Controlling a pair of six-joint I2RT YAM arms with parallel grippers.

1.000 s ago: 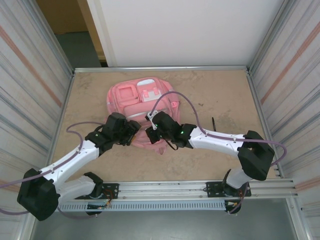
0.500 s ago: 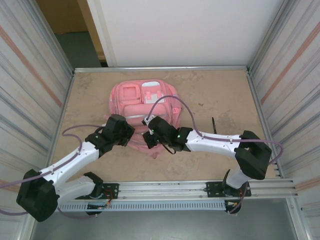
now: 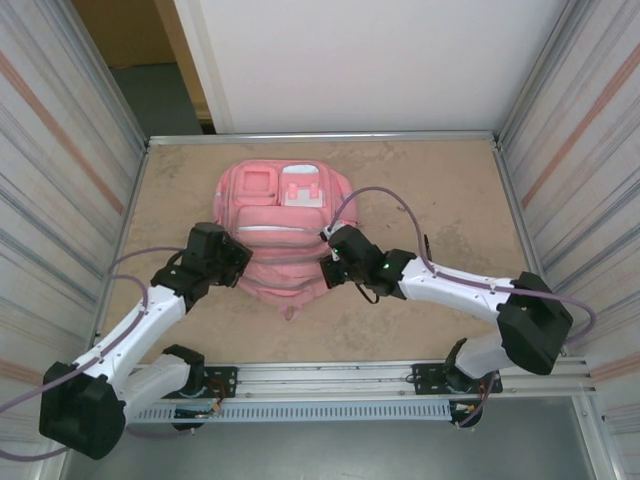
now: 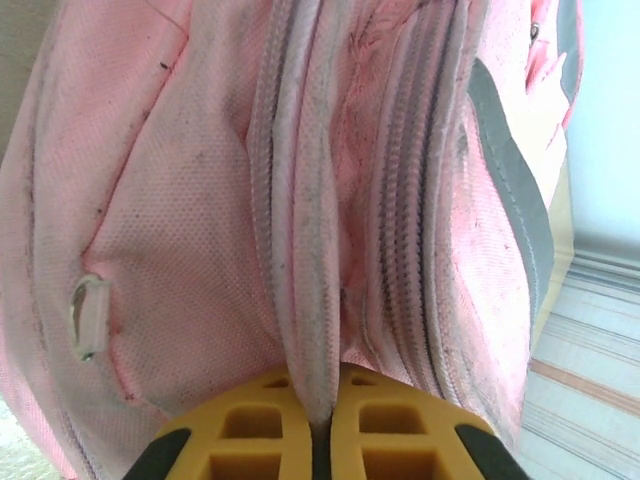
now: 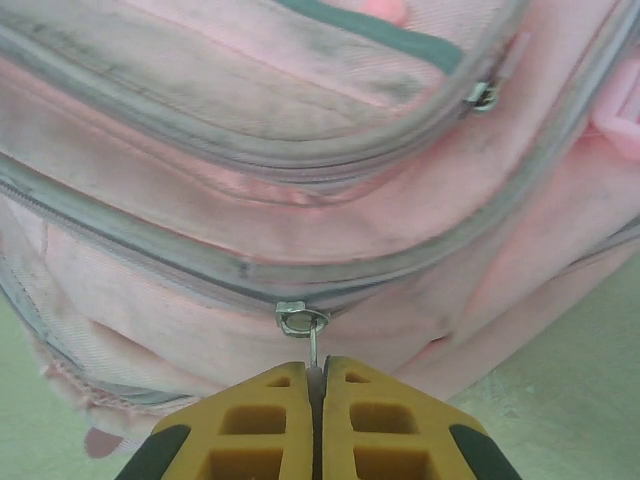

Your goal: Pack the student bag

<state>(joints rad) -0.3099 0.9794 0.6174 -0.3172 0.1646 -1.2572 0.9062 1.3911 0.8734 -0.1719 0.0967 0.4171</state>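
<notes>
Top external view: I see the student bag [image 3: 285, 235] lying flat on the counter [image 3: 430, 190], left of centre and toward the far edge, with its front pockets facing up and the checkered patch [image 3: 300, 187] at the far end. My two arms reach in from either side of the bag's near half. The left gripper [image 3: 232, 262] is at the bag's left edge and the right gripper [image 3: 335, 265] is at its right edge, both touching the fabric.

On the left wrist camera, the yellow fingers [image 4: 250, 430] are pressed together on a raised ridge of pale zip tape [image 4: 300, 250], which runs up between two pink panels. The ridge is pinched right where the pads meet.

On the right wrist camera, the jaws are clamped narrow on the thin metal zip pull [image 5: 312, 350] that hangs from a slider [image 5: 300, 320] on the curved grey zip line. A second slider [image 5: 483, 95] sits on the pocket zip above, apart from the gripper.
</notes>
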